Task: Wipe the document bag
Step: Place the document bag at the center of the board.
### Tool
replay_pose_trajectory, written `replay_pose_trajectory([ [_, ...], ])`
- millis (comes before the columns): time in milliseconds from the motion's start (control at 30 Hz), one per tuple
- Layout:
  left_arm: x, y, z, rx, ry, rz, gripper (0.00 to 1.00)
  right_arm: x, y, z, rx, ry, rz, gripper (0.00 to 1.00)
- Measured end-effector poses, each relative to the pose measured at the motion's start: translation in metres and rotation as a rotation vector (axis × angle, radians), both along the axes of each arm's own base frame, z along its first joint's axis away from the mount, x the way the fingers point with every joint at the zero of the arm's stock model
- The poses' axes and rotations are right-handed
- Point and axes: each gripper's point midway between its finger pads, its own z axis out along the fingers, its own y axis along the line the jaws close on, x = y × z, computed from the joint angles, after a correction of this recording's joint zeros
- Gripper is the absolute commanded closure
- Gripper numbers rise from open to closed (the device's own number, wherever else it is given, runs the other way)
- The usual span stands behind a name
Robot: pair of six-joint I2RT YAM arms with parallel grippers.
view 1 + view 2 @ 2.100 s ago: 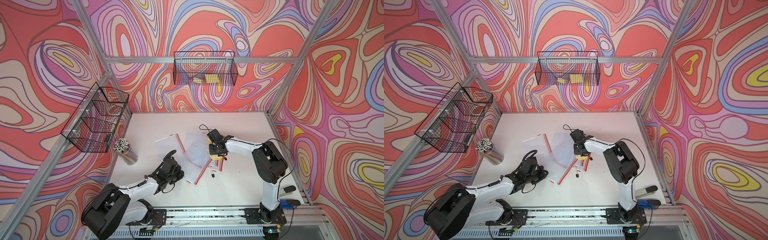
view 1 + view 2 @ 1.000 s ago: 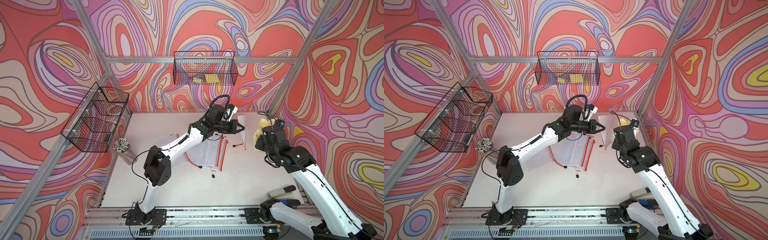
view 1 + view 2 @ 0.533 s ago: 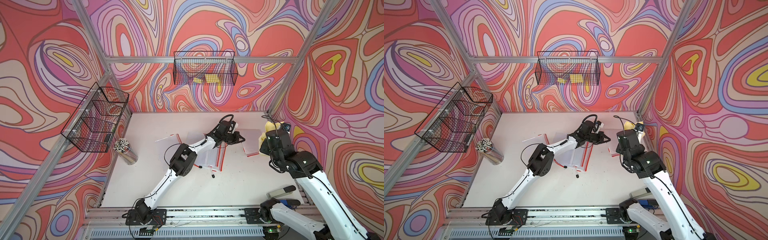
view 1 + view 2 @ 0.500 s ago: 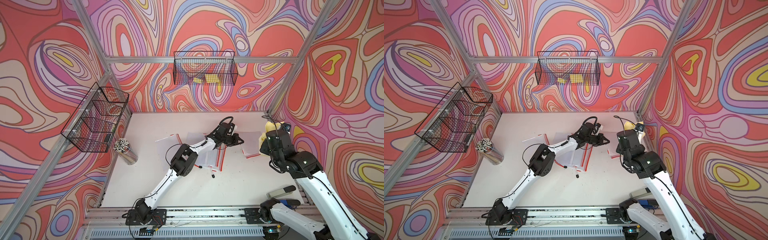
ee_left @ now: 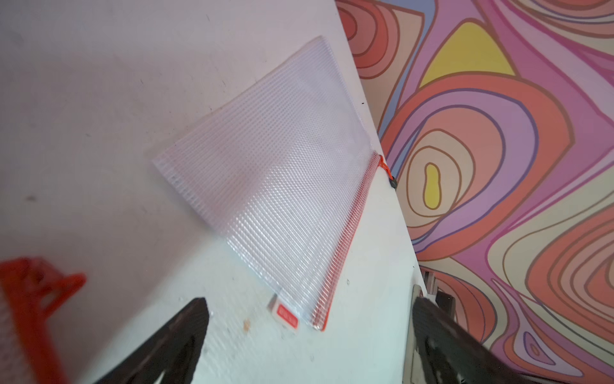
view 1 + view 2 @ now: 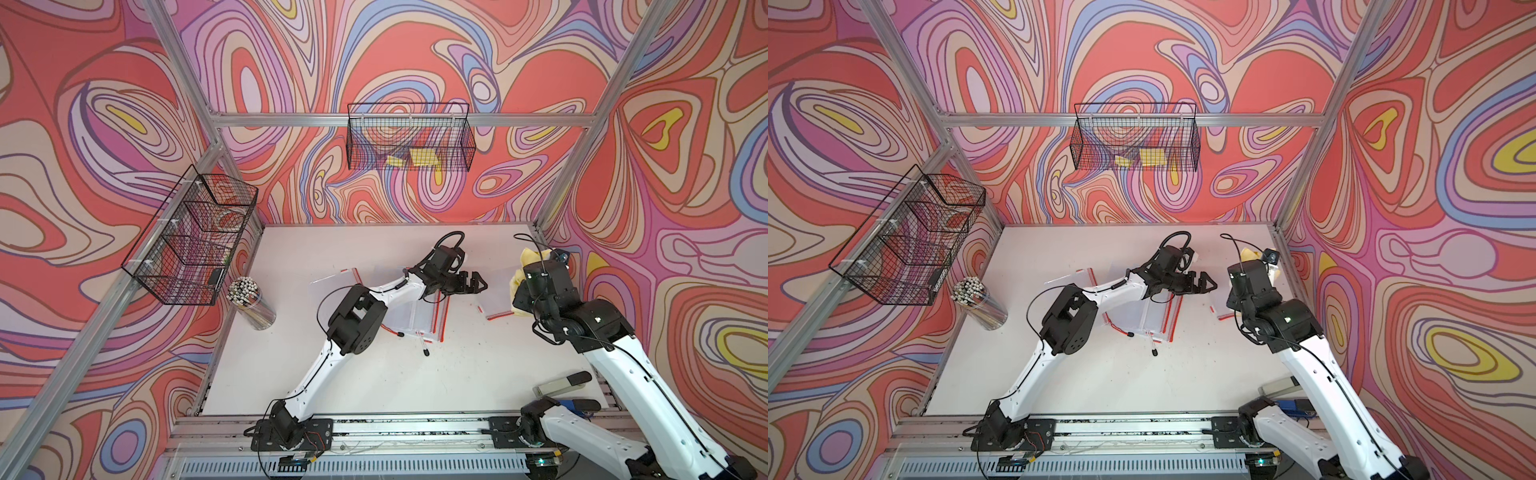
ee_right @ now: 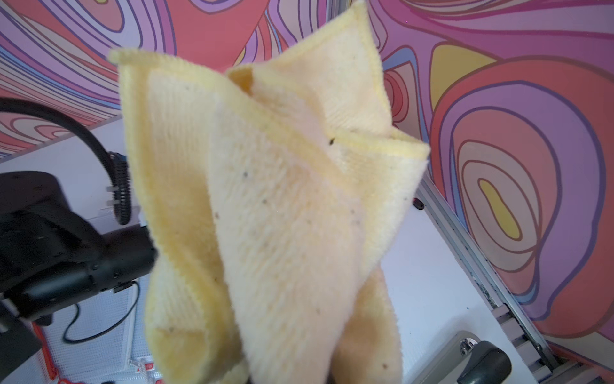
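Table (image 6: 415,382), left claw (image 6: 479,284) wide, right claw (image 6: 521,282) — cloth (image 7: 282,199)

The left arm (image 6: 316,374) and right arm (image 6: 623,365) are white tubes with chunky black joints. Black cables (image 7: 83,131) loop along them. The fingers (image 5: 186,332) are black.

A document bag (image 6: 496,297) lies flat on the worktop (image 6: 374,374) near its right edge, to the right of a pile of document bags (image 6: 419,320) at the middle. A cloth (image 6: 524,266) hangs over the worktop just behind and right of that lone bag. A cup of pens (image 6: 251,303) stands at the left edge beneath a wire basket (image 6: 191,241) on the left wall, and a second wire basket (image 6: 409,137) hangs on the back wall.
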Motion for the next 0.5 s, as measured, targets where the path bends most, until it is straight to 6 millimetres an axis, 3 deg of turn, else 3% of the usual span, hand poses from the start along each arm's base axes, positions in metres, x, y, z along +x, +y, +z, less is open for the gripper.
replay_pose_trajectory([
  [167, -0.015, 0.030, 0.088, 0.010, -0.189, 0.004, 0.21, 0.008, 0.007, -0.013, 0.009, 0.033, 0.015, 1.00],
  [267, -0.021, 0.045, 0.114, 0.071, -0.271, 0.019, 0.30, 0.010, 0.010, -0.013, 0.019, 0.028, 0.020, 1.00],
  [333, -0.021, 0.052, 0.107, 0.142, -0.284, 0.030, 0.33, 0.012, 0.011, -0.012, 0.029, 0.021, 0.024, 1.00],
  [500, -0.021, 0.065, 0.035, 0.376, -0.212, 0.045, 0.43, 0.014, 0.014, -0.016, 0.040, 0.021, 0.028, 1.00],
])
